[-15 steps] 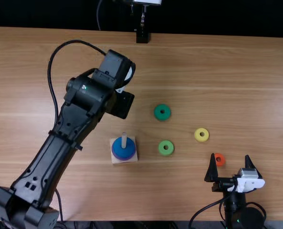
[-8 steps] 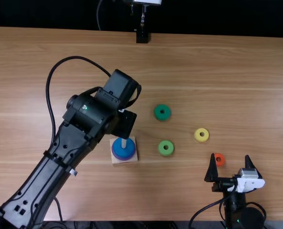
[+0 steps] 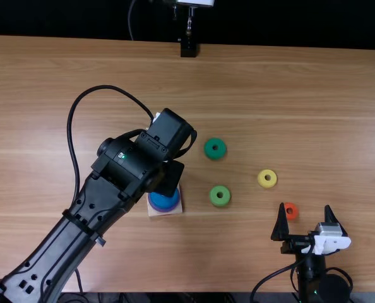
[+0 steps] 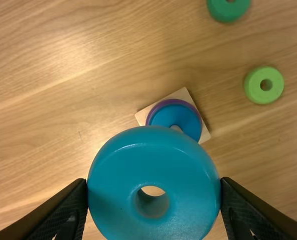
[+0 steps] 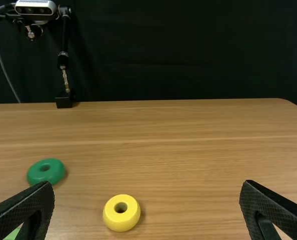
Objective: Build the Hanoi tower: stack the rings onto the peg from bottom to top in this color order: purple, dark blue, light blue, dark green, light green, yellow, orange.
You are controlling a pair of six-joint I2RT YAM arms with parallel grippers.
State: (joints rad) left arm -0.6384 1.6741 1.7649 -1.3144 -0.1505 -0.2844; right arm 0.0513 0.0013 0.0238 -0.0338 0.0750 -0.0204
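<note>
Left end effector is clamped on the light blue ring, which masks part of the base and dark blue ring. Purple ring shows only its rim. From the base in the top view, dark green ring lies toward one o'clock, light green ring at three. Right end effector stands open, partly covering the orange ring.

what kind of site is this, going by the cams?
Probably a robotics lab or test bench: two black robot arms over a light brown wooden table, a silver camera on a stand behind it, and a black cloth backdrop.
</note>
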